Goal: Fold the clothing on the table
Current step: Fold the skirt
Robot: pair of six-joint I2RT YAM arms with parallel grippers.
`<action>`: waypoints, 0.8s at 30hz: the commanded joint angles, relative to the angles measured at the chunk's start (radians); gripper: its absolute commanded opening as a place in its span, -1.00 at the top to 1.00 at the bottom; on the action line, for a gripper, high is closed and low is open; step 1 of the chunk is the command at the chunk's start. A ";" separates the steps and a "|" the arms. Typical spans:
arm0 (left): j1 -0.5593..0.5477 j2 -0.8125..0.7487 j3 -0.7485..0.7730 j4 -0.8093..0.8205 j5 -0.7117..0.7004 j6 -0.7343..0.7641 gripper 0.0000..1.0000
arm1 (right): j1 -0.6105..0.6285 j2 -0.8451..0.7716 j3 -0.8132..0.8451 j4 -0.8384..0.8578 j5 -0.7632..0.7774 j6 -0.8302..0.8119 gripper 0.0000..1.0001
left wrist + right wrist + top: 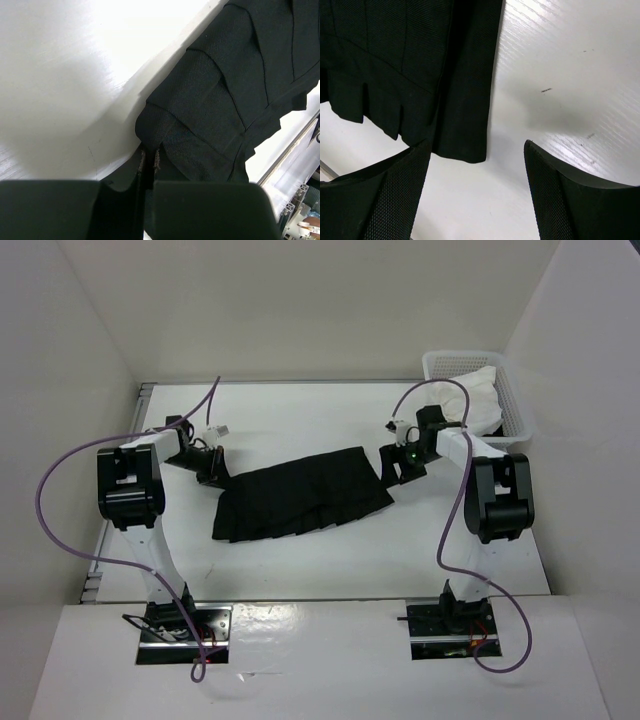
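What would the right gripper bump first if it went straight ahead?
Probably the black skirt: its edge lies inside the open right gripper, with the white table beneath. Depth is unclear.

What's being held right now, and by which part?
The left tool pinches the black skirt by its far left corner; the open right tool holds nothing.

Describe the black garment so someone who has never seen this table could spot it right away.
Start at the white table and look to its middle. The black pleated skirt lies flat there, stretched left to right. It is the only dark fabric: the other cloth is white and sits in the mesh basket at the far right corner.
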 commanded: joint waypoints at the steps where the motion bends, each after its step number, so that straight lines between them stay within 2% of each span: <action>1: 0.004 -0.050 -0.009 0.012 0.007 -0.012 1.00 | 0.005 0.037 0.039 0.039 -0.045 0.007 -0.59; 14: 0.004 -0.059 -0.018 0.012 0.007 -0.012 1.00 | 0.005 0.130 0.085 0.030 -0.162 0.025 -0.59; 24: 0.004 -0.068 -0.028 0.012 0.007 -0.012 1.00 | 0.024 0.111 0.062 0.041 -0.194 0.034 -0.59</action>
